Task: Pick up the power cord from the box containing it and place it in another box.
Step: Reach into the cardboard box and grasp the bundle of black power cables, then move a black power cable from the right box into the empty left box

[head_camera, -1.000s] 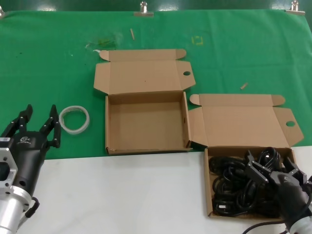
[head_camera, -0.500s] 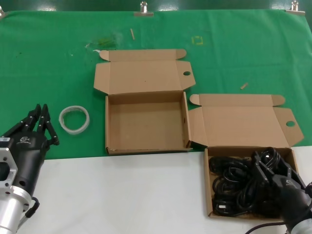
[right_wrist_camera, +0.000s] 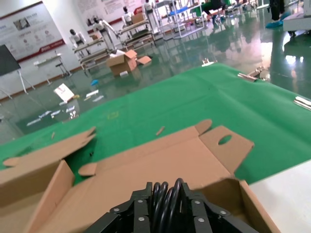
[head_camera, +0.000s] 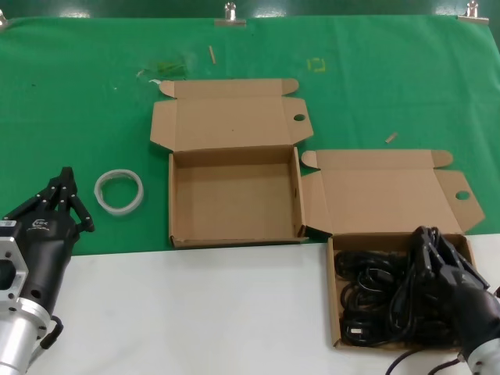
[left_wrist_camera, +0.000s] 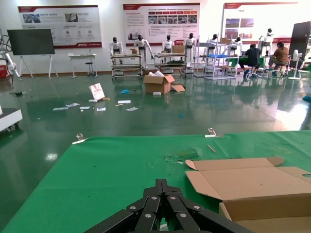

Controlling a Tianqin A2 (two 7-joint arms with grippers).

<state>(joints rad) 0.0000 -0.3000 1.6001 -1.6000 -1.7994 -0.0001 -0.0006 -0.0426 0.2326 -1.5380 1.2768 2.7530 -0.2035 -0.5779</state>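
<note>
At near left the left hand (head_camera: 64, 194) has pressed its fingers together and idles beside the empty another box (head_camera: 234, 199). At near right, in the box containing it (head_camera: 398, 293), the right hand (head_camera: 431, 251) has closed from spread to pinching the power cord (right_wrist_camera: 165, 194), so I judge the grasp made and lifting next.

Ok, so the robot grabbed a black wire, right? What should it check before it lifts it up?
1. Right gripper shut on the power cord: ok. The right wrist view shows black loops pinched between its fingers.
2. Only one cord caught: cannot tell. Several strands sit in the grip and the heap below is tangled.
3. The box containing it will stay down when pulled: cannot tell.
4. Another box open with bare floor: ok, its lid is folded back.
5. Path between the two boxes: ok, they stand side by side on the table.
6. Left gripper out of the way: ok, shut, parked beside the white ring.
</note>
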